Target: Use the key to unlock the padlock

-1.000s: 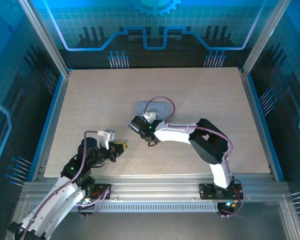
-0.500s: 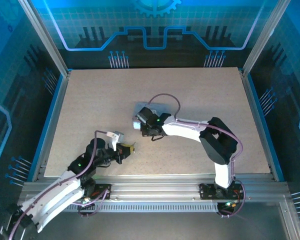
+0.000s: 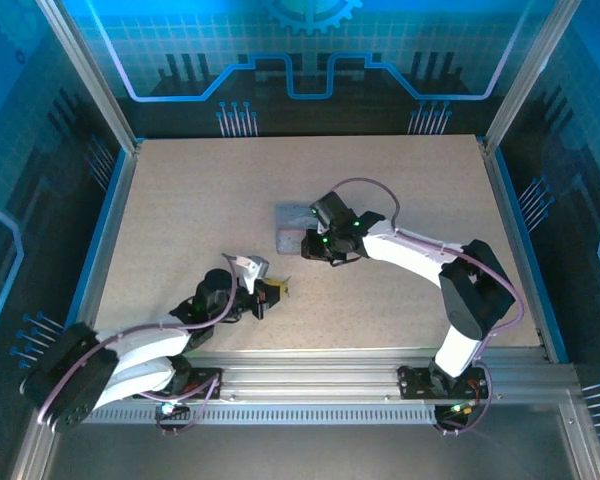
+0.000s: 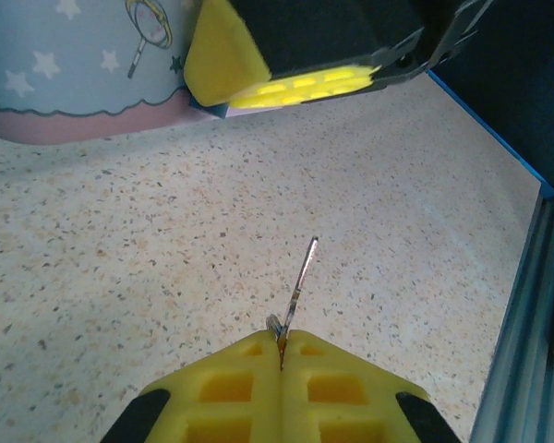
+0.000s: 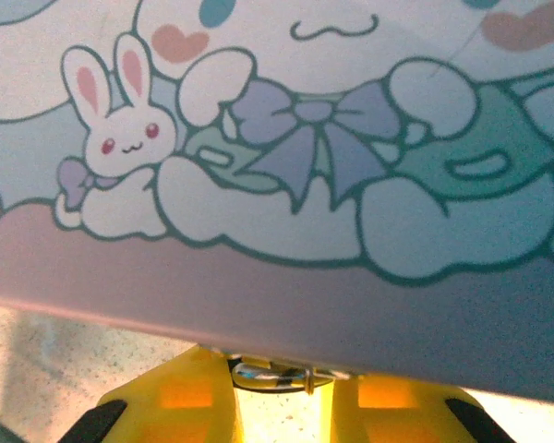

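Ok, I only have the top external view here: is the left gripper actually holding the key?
Observer: Yes. In the left wrist view the left gripper is shut on the key, its thin shaft sticking out ahead.
Operator: And the padlock?
Observer: The right wrist view shows a small metal piece, apparently the padlock, held in the right gripper at the tin's edge.
Operator: Key aimed well?
Observer: Its tip points roughly toward the right gripper, bare table between them.

Saw shiny thin metal in key (image 4: 298, 277), matt speckled grain on table (image 4: 120, 240), smooth printed sheen on tin (image 5: 351, 138), yellow foam pads (image 4: 240, 383).
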`<action>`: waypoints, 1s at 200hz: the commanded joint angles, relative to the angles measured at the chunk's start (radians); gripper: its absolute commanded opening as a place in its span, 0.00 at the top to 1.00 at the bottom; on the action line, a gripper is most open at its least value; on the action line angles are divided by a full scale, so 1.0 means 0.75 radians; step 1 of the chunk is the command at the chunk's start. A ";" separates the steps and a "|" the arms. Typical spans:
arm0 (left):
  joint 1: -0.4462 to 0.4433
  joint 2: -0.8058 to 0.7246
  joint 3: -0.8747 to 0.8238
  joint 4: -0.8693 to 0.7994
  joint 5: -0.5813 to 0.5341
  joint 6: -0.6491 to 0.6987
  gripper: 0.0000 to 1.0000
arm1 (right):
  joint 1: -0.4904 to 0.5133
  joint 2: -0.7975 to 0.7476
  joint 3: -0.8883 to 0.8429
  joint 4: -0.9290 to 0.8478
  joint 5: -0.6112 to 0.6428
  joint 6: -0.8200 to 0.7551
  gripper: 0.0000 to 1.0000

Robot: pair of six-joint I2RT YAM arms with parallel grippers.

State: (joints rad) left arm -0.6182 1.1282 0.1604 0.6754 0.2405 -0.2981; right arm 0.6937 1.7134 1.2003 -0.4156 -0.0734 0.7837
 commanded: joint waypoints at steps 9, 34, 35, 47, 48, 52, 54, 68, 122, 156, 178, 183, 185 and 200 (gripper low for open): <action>-0.002 0.220 0.027 0.403 0.086 0.052 1.00 | -0.049 -0.083 -0.029 0.075 -0.191 -0.023 1.00; 0.048 0.498 0.045 0.766 0.171 -0.041 1.00 | -0.072 -0.114 -0.041 0.080 -0.231 -0.009 1.00; 0.052 0.510 0.046 0.785 0.177 -0.045 1.00 | -0.073 -0.115 -0.041 0.080 -0.231 -0.009 1.00; 0.093 0.660 0.061 0.965 0.238 -0.101 1.00 | -0.082 -0.128 -0.049 0.084 -0.250 0.001 1.00; 0.097 0.668 0.066 0.965 0.243 -0.107 1.00 | -0.082 -0.128 -0.049 0.084 -0.253 0.002 1.00; 0.104 0.696 0.093 0.961 0.263 -0.120 1.00 | -0.087 -0.132 -0.053 0.086 -0.263 0.006 1.00; 0.106 0.712 0.103 0.962 0.272 -0.118 1.00 | -0.088 -0.134 -0.055 0.087 -0.265 0.007 1.00; 0.100 0.767 0.132 0.965 0.259 -0.084 1.00 | -0.106 -0.142 -0.066 0.096 -0.305 0.020 1.00; 0.165 0.770 0.170 0.965 0.366 -0.069 1.00 | -0.156 -0.152 -0.103 0.163 -0.429 0.078 1.00; 0.189 0.805 0.228 0.966 0.450 -0.091 1.00 | -0.160 -0.159 -0.092 0.160 -0.463 0.089 1.00; 0.190 0.821 0.238 0.967 0.458 -0.087 1.00 | -0.163 -0.172 -0.091 0.149 -0.462 0.091 1.00; 0.191 0.821 0.239 0.967 0.457 -0.088 1.00 | -0.164 -0.175 -0.092 0.149 -0.462 0.092 1.00; 0.192 0.822 0.238 0.967 0.457 -0.087 1.00 | -0.164 -0.176 -0.093 0.149 -0.462 0.093 1.00; 0.200 0.825 0.235 0.966 0.451 -0.092 1.00 | -0.167 -0.183 -0.097 0.147 -0.458 0.095 1.00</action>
State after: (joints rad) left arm -0.4805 1.7351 0.3248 1.3605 0.5396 -0.3645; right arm 0.5812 1.6268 1.1263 -0.3386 -0.3790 0.8494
